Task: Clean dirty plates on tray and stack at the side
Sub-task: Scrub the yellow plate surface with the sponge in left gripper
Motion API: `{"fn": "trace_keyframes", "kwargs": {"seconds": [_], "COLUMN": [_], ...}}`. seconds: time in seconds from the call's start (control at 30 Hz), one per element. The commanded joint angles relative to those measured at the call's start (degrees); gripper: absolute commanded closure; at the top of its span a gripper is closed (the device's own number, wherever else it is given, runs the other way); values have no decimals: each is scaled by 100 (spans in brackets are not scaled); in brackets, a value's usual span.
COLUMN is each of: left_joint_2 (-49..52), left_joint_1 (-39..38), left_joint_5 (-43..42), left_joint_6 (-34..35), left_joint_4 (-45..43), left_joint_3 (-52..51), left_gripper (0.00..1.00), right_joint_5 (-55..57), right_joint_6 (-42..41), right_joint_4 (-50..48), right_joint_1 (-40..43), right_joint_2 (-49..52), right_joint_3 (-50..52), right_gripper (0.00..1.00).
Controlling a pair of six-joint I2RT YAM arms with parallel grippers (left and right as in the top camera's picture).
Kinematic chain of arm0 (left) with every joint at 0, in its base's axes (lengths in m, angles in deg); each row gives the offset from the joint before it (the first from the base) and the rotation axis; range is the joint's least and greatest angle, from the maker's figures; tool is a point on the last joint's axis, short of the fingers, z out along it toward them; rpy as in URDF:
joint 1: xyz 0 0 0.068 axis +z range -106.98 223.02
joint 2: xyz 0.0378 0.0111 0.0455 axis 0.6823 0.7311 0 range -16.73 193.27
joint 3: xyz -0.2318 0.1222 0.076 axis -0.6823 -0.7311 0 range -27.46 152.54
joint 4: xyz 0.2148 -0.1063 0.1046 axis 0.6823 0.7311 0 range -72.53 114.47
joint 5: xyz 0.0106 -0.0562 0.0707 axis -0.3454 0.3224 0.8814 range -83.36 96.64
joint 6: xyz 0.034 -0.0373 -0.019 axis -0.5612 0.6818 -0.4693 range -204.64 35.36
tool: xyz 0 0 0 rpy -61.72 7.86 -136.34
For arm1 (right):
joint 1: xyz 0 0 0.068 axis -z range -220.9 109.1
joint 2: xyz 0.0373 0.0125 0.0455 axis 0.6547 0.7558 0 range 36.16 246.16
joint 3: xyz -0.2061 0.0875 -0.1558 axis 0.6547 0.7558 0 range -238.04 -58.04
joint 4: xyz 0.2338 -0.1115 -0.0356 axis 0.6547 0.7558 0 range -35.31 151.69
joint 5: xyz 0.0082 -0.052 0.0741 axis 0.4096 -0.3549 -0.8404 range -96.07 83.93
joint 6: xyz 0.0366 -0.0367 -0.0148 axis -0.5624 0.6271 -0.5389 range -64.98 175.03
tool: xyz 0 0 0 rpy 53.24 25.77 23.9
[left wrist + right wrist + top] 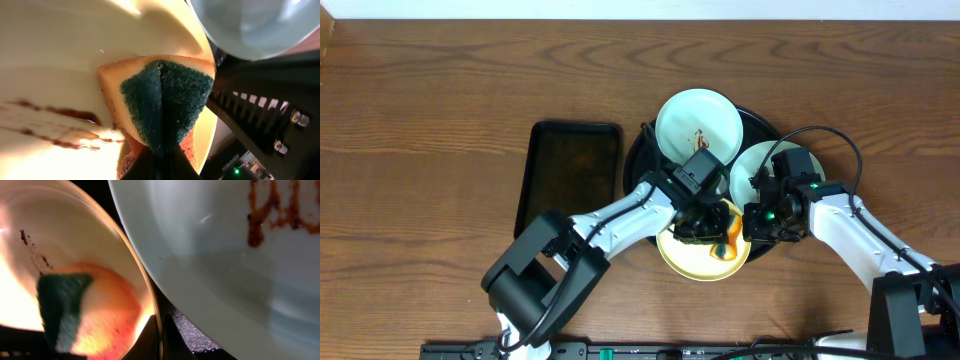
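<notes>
A big round tray [636, 160] sits on the brown counter [440, 120], a bit right of the middle of the picture from above. Three plates are on it. A pale green-white plate [698, 122] lies at the top of the round tray. It has a little brown mark on it. A second pale plate [752, 165] lies at the right side of the round tray, and the close view from the right arm shows brown sauce [280, 210] on it. The yellow plate [695, 258] is at the bottom edge of the round tray and sticks out a bit past the rim. The left pincer [705, 222] is over the yellow plate and is squeezed tight on a sponge [728, 238]. The sponge is orange with a rough green side, and it is folded where the fingers pinch it. It touches the inside of the yellow plate near the right rim. Brown sauce streaks lie on the yellow plate, to the left of the sponge in the left arm's view. The right pincer [757, 222] is just beside the sponge. Its two fingers are closed on the rim of the yellow plate. A smaller black tray [570, 175] with straight sides lies on the counter to the left of the round tray.
</notes>
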Motion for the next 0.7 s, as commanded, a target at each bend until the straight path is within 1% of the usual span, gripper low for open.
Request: {"fn": "trace_keyframes", "kwargs": {"seconds": [0.0,0.13,0.3,0.47,0.67], "left_joint_2": [76,81,81,81,79], "left_joint_1": [-98,33,439,992,1381], "left_joint_5": [-52,299,719,955,973], "left_joint_6": [68,28,28,26,4], "left_joint_4": [28,55,129,273,494], "left_joint_3": [105,105,105,105,105], "left_gripper": [92,93,93,92,93], "right_joint_5": [-4,-7,-4,-4,-4], "right_joint_6": [-17,-17,-15,-17,-15], "right_joint_4": [-15,9,114,131,133], "right_joint_1": [-63,-63,-63,-63,-63], "right_joint_2": [39,39,39,39,39], "right_joint_3": [-68,-68,-68,-68,-68], "right_gripper": [99,99,99,99,99]}}
